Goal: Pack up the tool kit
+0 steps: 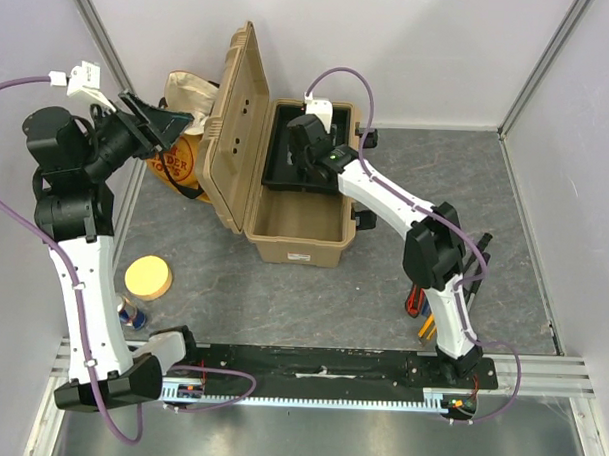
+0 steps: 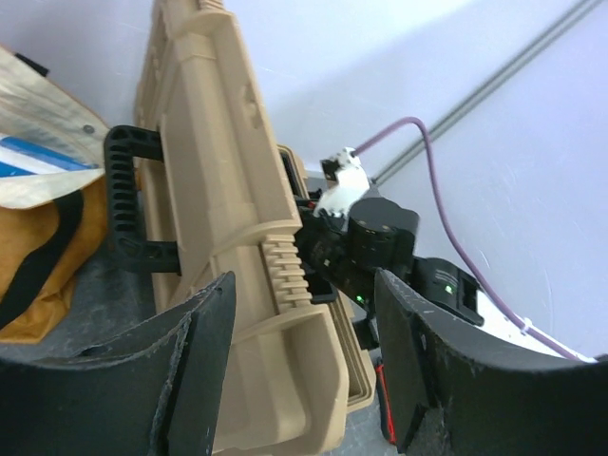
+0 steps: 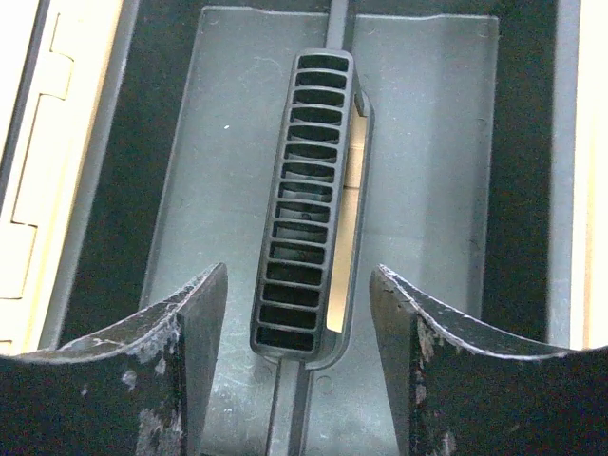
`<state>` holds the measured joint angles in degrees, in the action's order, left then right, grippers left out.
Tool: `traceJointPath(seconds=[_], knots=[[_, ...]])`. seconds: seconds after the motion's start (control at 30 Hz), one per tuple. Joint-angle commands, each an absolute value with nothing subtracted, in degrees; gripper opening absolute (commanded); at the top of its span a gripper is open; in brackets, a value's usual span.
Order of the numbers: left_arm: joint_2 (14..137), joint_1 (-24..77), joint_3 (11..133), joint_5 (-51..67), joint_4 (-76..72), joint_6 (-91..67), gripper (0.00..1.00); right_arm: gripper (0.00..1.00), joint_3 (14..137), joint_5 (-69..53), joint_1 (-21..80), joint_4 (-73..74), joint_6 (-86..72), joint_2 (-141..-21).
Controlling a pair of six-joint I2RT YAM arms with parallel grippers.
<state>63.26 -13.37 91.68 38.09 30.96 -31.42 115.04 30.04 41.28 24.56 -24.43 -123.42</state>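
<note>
From overhead, the tan ribbed toolbox (image 1: 300, 223) stands open in the middle of the grey table (image 1: 282, 297). Its lid (image 1: 238, 126) is upright on the left side. The left gripper (image 1: 183, 124) hangs just left of that lid with its fingers spread, and an orange-yellow cloth bag (image 1: 175, 165) lies right under and behind it. The right gripper (image 1: 305, 153) is down inside the far end of the box, over the black inner tray (image 1: 281, 172). Well in front of the right gripper, near that arm's base, lie small red- and yellow-handled hand tools (image 1: 417, 302).

In the left wrist view, the left gripper (image 2: 304, 280) is spread open and clamps nothing. The lid's ribbed edge (image 2: 285, 275) fills the gap between the fingers, with the lid's black carry handle (image 2: 133, 214) off to the left. Whether either finger touches the lid, I cannot tell.

In the right wrist view, the right gripper (image 3: 296, 271) is open, one finger (image 3: 180, 342) on each side of the tray's slotted black handle (image 3: 304, 199). There is a visible gap on both sides, so nothing is grasped. The tray floor (image 3: 218, 142) lies just below.
</note>
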Motion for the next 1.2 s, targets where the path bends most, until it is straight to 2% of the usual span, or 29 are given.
traceJointPath(seconds=[0.0, 0.27, 0.33, 0.43, 0.47, 0.9, 1.03, 1.17], knots=[[62.3, -12.3, 92.4, 43.2, 27.9, -28.4, 0.66, 0.65, 119.6, 31.3, 41.3, 25.0, -23.6, -125.5], [62.0, -11.4, 92.3, 38.5, 29.3, -29.1, 0.66, 0.49, 124.1, 31.5, 41.1, 27.3, -23.6, -129.0], [62.1, -11.4, 92.9, 37.8, 30.1, -28.8, 0.66, 0.37, 124.8, 32.1, 41.2, 27.8, -23.6, -129.3], [61.7, -11.4, 93.6, 37.6, 30.4, -28.8, 0.66, 0.04, 125.9, 33.5, 41.1, 28.0, -23.6, -128.8], [61.5, -11.3, 93.9, 37.6, 30.4, -28.9, 0.66, 0.0, 126.3, 34.1, 41.2, 28.0, -23.5, -128.2], [62.0, -11.0, 94.8, 38.5, 30.2, -30.1, 0.66, 0.0, 131.3, 39.7, 40.5, 26.0, -18.7, -117.8], [62.2, -10.9, 94.7, 40.0, 29.6, -30.6, 0.67, 0.0, 126.6, 39.8, 35.6, 26.1, -18.8, -112.9], [62.5, -10.5, 94.3, 41.0, 29.1, -31.1, 0.67, 0.0, 116.7, 38.5, 28.0, 26.0, -19.9, -105.4]])
